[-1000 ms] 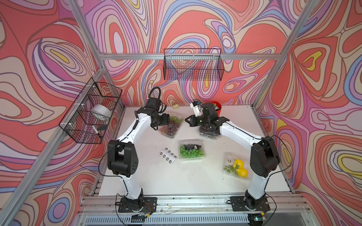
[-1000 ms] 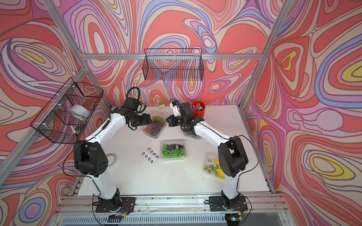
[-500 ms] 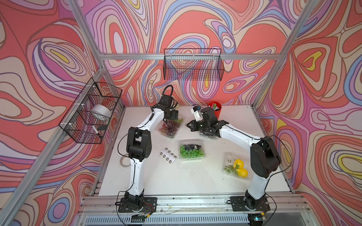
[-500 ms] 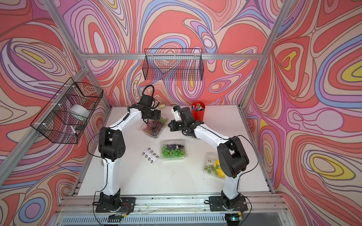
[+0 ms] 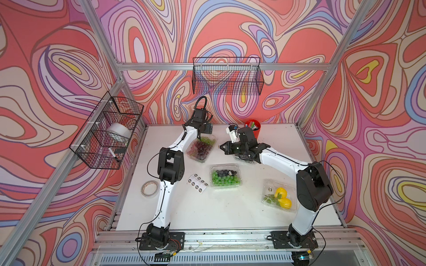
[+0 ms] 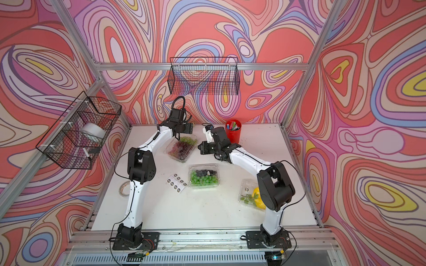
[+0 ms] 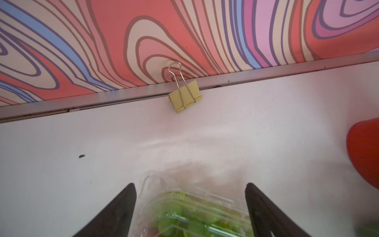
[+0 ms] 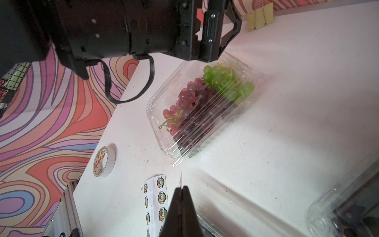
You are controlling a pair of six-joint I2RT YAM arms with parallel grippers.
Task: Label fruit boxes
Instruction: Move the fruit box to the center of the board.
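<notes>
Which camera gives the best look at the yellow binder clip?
Left wrist view: the binder clip lies whole and sharp by the back rail. The right wrist view catches it at the frame edge, partly cut off. Neither top view shows it.

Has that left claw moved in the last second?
Yes. The left gripper has swung from the left edge of the purple and green grape box to its far end, closer to the back wall; the box stayed put.

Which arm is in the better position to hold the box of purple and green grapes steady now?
Left, I judge. The left gripper is open and straddles one end of the grape box. The right gripper is shut and apart from that box.
</notes>
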